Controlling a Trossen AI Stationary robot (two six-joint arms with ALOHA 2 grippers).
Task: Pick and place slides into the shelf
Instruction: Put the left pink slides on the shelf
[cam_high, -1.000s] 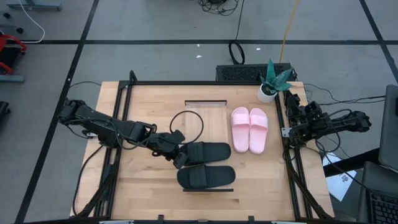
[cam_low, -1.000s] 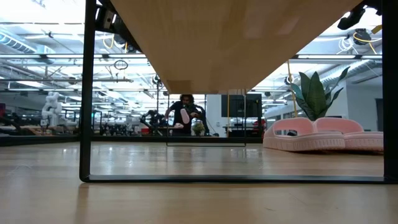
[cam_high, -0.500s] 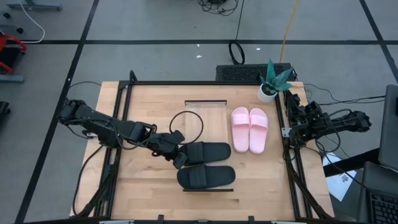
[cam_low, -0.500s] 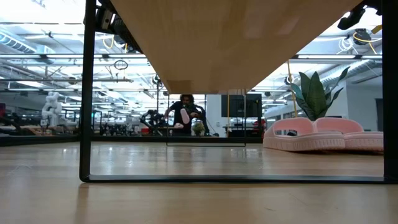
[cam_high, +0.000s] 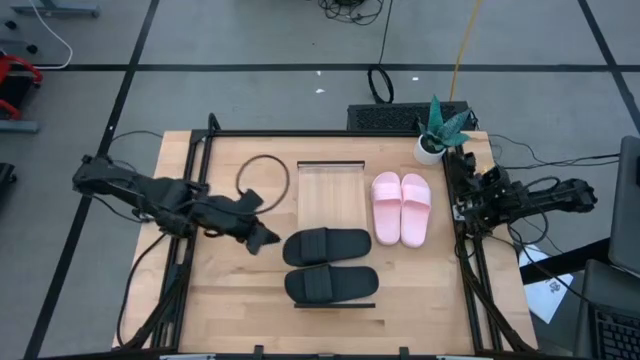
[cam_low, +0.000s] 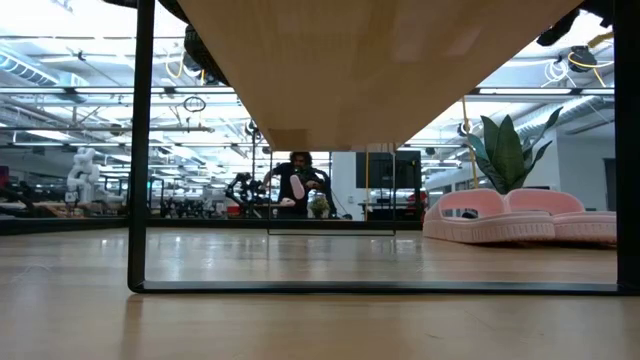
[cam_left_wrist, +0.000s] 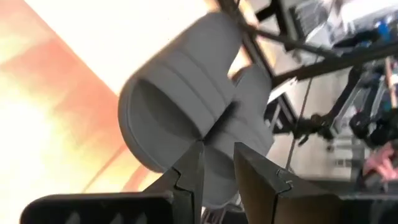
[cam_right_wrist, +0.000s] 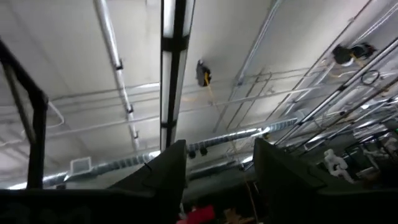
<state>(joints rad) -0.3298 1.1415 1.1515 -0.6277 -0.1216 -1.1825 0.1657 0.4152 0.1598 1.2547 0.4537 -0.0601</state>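
Observation:
Two black slides (cam_high: 330, 245) (cam_high: 333, 285) lie side by side, soles down, across the near part of the light wood shelf (cam_high: 330, 185). The low view looks beneath the shelf's planks (cam_low: 380, 60). The pink pair (cam_high: 401, 208) lies on the tabletop to the shelf's right and shows in the low view (cam_low: 520, 215). My left gripper (cam_high: 270, 240) is open and empty, just left of the farther black slide (cam_left_wrist: 180, 106). My right gripper (cam_high: 466, 197) is open at the table's right edge, pointing up (cam_right_wrist: 217, 162).
A potted plant (cam_high: 437, 130) stands at the table's far right corner. A dark cable loop (cam_high: 262, 178) hangs off the left arm over the far left of the table. Dark frame rails run along the table's left and right edges.
My left gripper was at the left end of the farther black slide. It has drawn back toward the table's left edge and now stands clear of it. The slide stays where it was on the shelf. The cable loop has swung left with the arm.

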